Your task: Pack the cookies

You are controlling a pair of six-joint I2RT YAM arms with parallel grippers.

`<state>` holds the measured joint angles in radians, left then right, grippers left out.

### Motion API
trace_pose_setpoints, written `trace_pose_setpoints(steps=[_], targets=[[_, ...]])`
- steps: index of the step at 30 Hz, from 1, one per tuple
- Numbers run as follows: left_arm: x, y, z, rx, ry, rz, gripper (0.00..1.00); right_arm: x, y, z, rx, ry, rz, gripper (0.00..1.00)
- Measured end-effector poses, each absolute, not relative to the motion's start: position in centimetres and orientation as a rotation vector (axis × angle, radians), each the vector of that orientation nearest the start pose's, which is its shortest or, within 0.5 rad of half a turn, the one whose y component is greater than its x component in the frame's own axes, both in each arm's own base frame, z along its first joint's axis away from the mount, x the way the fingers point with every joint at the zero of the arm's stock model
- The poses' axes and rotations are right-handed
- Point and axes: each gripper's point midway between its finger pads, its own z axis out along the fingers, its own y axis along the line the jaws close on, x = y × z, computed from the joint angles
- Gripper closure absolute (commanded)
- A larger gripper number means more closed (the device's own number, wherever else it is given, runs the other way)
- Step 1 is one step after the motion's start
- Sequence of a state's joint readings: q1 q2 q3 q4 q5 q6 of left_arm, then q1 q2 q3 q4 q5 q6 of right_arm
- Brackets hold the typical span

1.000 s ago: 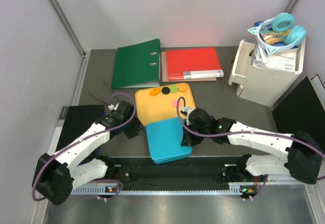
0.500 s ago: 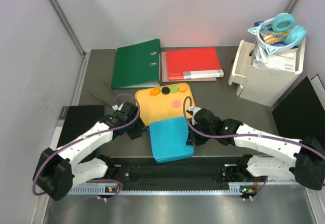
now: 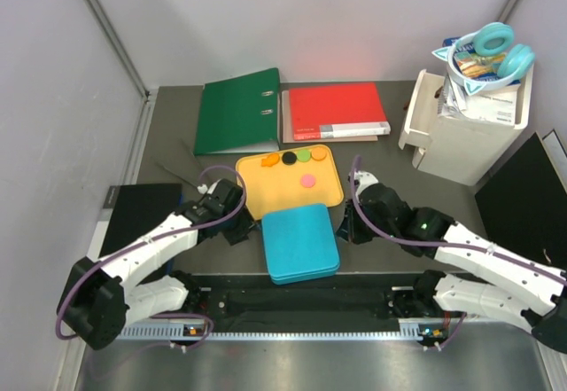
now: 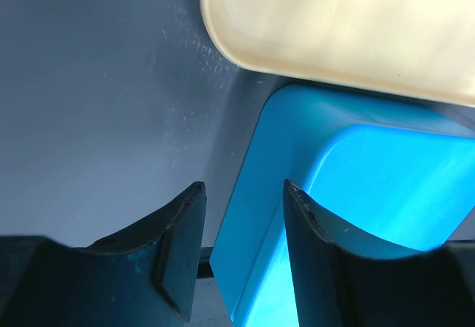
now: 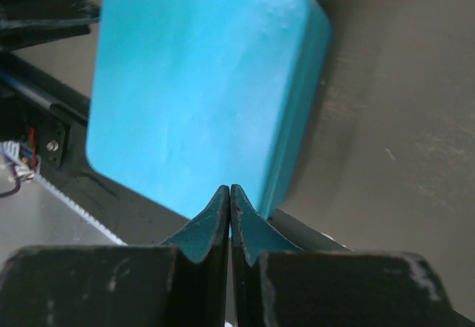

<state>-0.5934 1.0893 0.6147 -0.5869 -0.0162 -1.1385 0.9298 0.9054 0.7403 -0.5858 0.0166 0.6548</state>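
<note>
Several cookies (image 3: pixel 292 157), orange, black and green, lie in a row along the far edge of the yellow tray (image 3: pixel 266 191), with a pink one (image 3: pixel 307 179) nearer the middle. A blue box (image 3: pixel 301 242) lies just in front of the tray. My left gripper (image 3: pixel 239 227) sits at the box's left corner. In the left wrist view it (image 4: pixel 241 190) stands open, and the blue box's rim (image 4: pixel 260 193) shows between the jaws, untouched. My right gripper (image 3: pixel 344 229) is at the box's right side, shut and empty (image 5: pixel 230 190), its tips near the blue box's (image 5: pixel 200 82) near right corner.
A green binder (image 3: pixel 237 110) and a red folder (image 3: pixel 335 110) lie at the back. A white bin (image 3: pixel 461 138) with teal headphones (image 3: pixel 492 50) stands at the back right. Black panels lie at the far left (image 3: pixel 133 214) and far right (image 3: pixel 523 191).
The blue box has barely moved. My right arm has drawn back to the right, off the box. The left gripper shifted slightly right.
</note>
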Motion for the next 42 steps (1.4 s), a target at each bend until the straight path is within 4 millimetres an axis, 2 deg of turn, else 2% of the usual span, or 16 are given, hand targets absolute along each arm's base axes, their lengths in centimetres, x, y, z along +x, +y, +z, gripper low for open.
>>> trace_pose_setpoints(steps=[2,4,8,10,16,21,27,33,39,42], targets=[[18.7,-17.0,6.2,-0.745,2.65,-0.533,0.5,14.6,22.0,13.7,-0.278,2.454,0.703,1.0],[18.6,-17.0,6.1,-0.752,2.65,-0.532,0.5,14.7,20.9,12.0,-0.228,2.496,0.652,1.0],[18.4,-17.0,5.8,-0.772,2.654,-0.525,0.5,13.6,19.0,8.3,-0.191,2.603,0.547,1.0],[18.2,-16.9,5.4,-0.789,2.661,-0.517,0.5,13.1,18.4,7.2,-0.179,2.636,0.518,1.0],[17.8,-16.6,4.8,-0.822,2.667,-0.505,0.5,12.7,18.4,5.6,-0.155,2.67,0.516,1.0],[18.0,-17.3,4.9,-0.806,2.663,-0.54,0.51,11.9,19.0,4.1,-0.159,2.724,0.554,1.0],[18.1,-18.8,5.4,-0.763,2.666,-0.626,0.51,11.9,20.6,4.2,-0.182,2.725,0.652,1.0],[18.4,-19.7,6.0,-0.742,2.652,-0.689,0.51,11.6,21.2,4.4,-0.193,2.729,0.696,1.0],[18.5,-20.1,6.3,-0.729,2.652,-0.706,0.51,11.6,20.8,4.4,-0.188,2.732,0.672,1.0],[18.7,-20.2,6.6,-0.719,2.646,-0.709,0.5,11.8,20.2,5.0,-0.182,2.722,0.634,1.0]])
